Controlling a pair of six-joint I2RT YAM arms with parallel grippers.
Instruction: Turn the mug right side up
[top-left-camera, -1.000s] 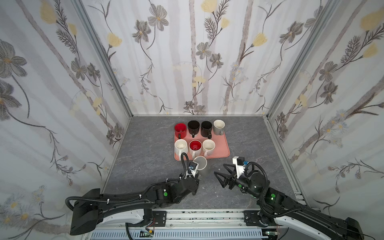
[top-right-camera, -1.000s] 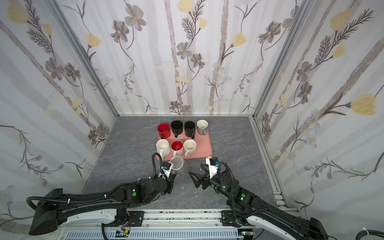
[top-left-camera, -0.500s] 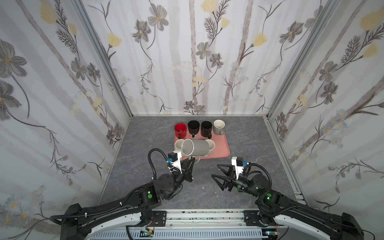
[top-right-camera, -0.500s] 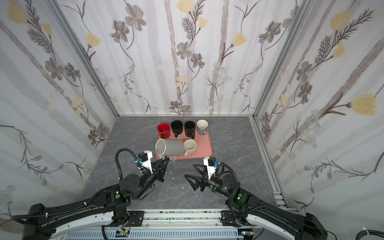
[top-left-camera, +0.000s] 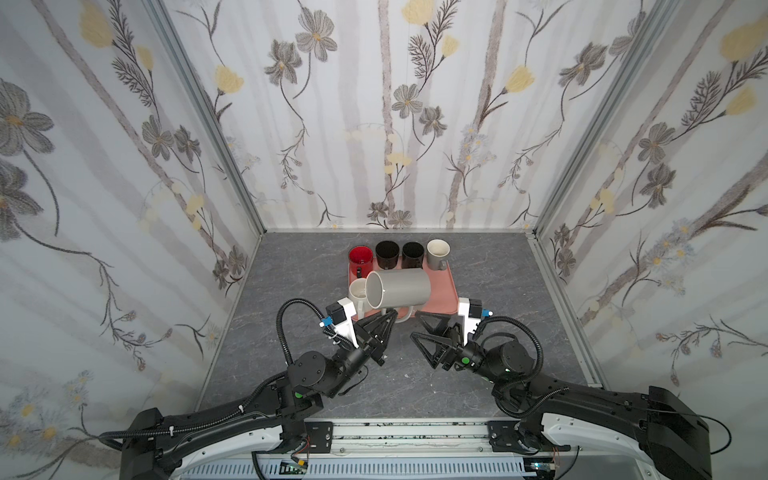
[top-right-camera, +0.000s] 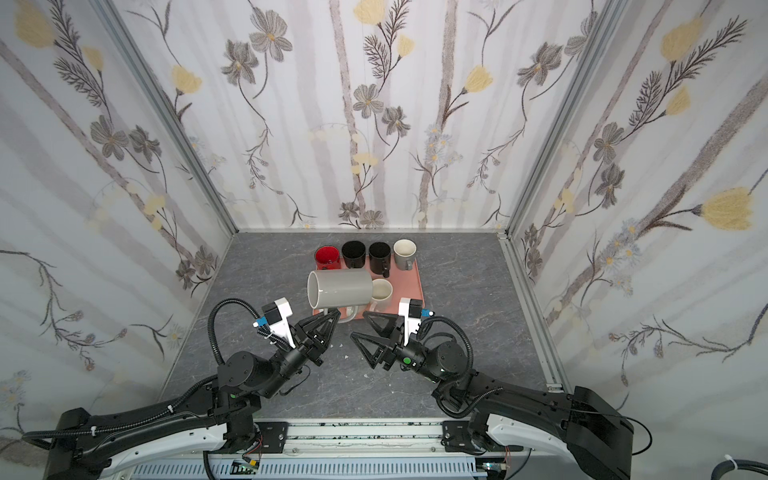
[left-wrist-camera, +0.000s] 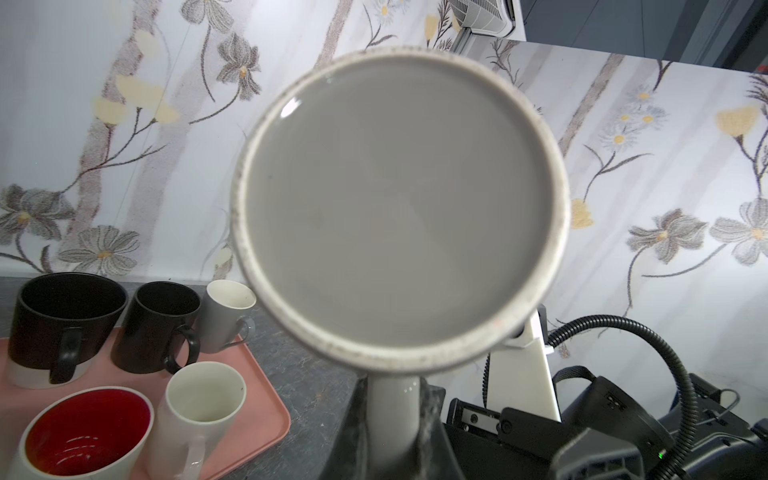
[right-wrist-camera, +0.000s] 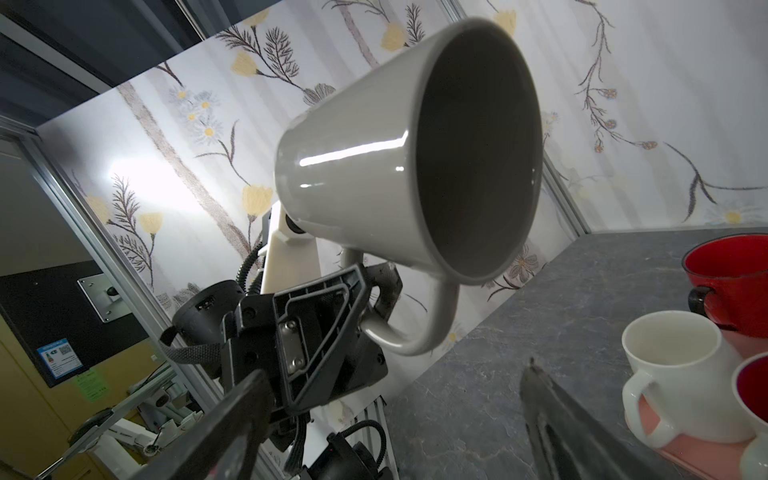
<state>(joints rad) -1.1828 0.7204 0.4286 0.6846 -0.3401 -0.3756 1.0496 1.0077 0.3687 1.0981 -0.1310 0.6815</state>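
Mug (top-left-camera: 401, 286) sideways, raised near tray (top-left-camera: 448, 293), handle pinched by left gripper (top-left-camera: 390, 316), right gripper (top-left-camera: 415, 325) spread, grey table (top-left-camera: 291, 282), floral walls (top-left-camera: 374, 124).

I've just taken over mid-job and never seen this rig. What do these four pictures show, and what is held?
Two black robot arms reach in over a grey table. Two pictures look down from above; the other two come from a camera on each arm's wrist. The left tool is shut on the handle of a grey mug, held on its side in the air; the left wrist view shows its base, the right wrist view its mouth. The right tool is open and empty beside it. Farther back a pink tray carries upright mugs.
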